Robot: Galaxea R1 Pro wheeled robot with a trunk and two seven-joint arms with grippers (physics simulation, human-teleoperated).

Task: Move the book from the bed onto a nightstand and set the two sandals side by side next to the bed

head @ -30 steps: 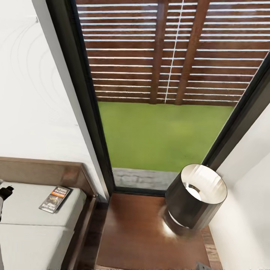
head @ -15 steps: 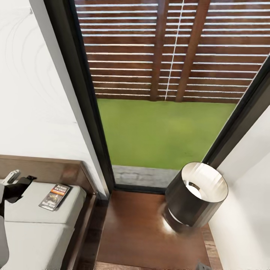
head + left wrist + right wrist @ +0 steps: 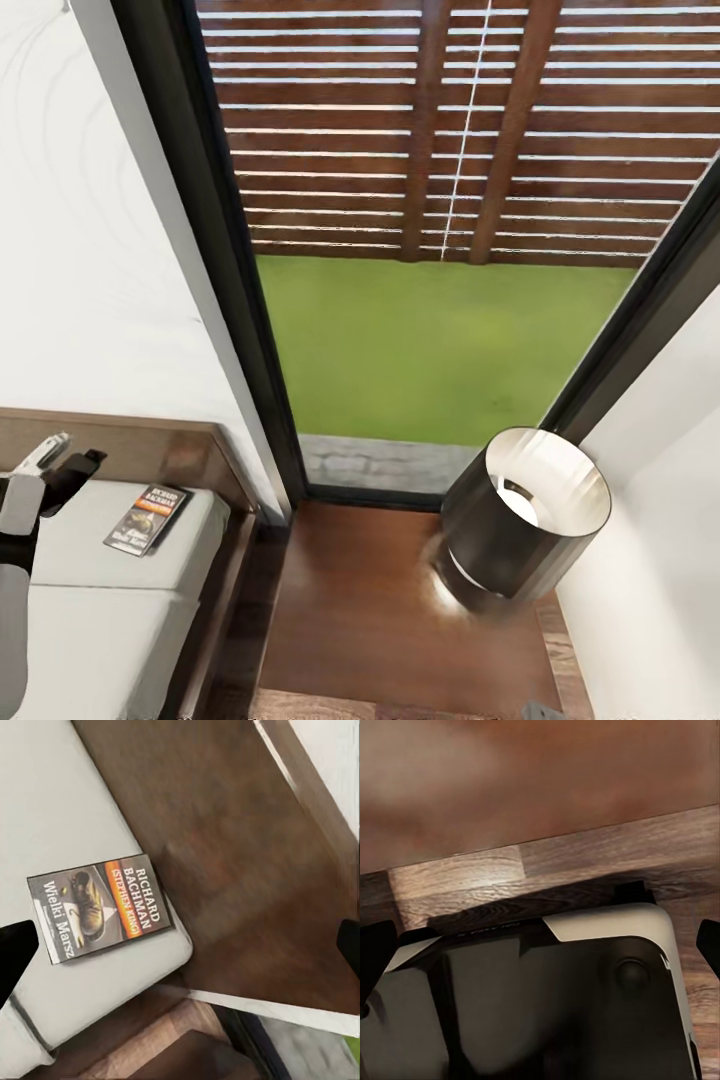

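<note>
The book [image 3: 147, 518] lies flat on the bed's pale mattress [image 3: 90, 600], near the corner by the dark headboard [image 3: 150, 450]. Its dark cover with white title and orange band faces up in the left wrist view [image 3: 101, 906]. My left gripper [image 3: 60, 460] hovers open over the mattress, left of the book and close to the headboard. In its own view the left gripper [image 3: 180, 949] spans wider than the book. The nightstand [image 3: 370, 610] stands right of the bed, its glossy top bare at the near side. My right gripper [image 3: 540, 945] is open, low over the floor. The two sandals are out of view.
A dark drum-shaded lamp [image 3: 522, 520] takes up the nightstand's right rear corner. Behind it a tall dark-framed window [image 3: 430, 340] shows grass and a slatted fence. White walls close in on both sides. My own base [image 3: 555, 1005] sits on the plank floor [image 3: 585, 862].
My left gripper has come up into the picture and moved right, toward the headboard and the book. The camera has shifted slightly; the book has not moved.
</note>
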